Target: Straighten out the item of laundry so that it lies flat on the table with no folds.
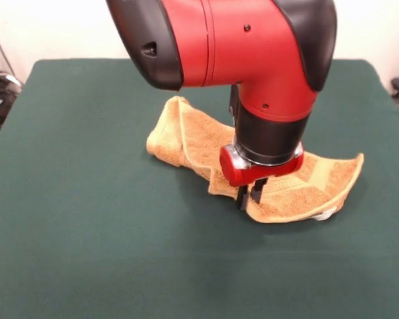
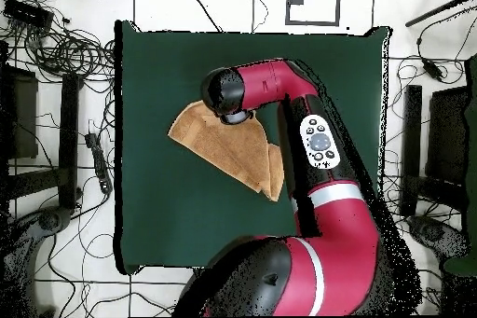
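**Towel still folded, gripper at its near edge**

Here, the orange towel [image 1: 206,149] lies in the middle of the green table [image 1: 86,252]. It is not flat. It is doubled over, and one end is bunched up in a hump. The other end curls up a bit. A small white tag [image 1: 326,214] peeks out under that end.

The gripper [image 1: 251,194] points straight down, right at the towel's front edge. Its two fingers are very close together. They look pinched on the edge of the cloth, but I cannot tell for sure.

The towel stretches long, from the hump to the curled end. The gripper is nearer the curled end. I think the pull should go away from the hump, to open the fold.
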Tool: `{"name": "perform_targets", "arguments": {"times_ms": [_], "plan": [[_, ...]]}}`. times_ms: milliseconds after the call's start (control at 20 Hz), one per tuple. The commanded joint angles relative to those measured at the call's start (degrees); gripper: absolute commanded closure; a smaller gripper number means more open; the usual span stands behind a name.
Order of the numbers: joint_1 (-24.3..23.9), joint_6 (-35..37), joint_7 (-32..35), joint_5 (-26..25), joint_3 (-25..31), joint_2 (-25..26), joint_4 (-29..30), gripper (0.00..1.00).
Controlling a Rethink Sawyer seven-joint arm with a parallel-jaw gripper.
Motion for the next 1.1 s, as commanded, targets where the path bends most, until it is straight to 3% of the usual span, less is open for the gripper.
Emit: {"name": "perform_targets", "arguments": {"times_ms": [50,500,1100], "plan": [[2.7,4.79,-11.68,1.34,3.57,-3.11,0.17,1.0],[3.41,7.72,-13.2,1.06,3.67,-2.33,-2.91,1.0],[3.51,10.88,-27.19,0.09,7.3,1.71,-8.9,1.0]]}}
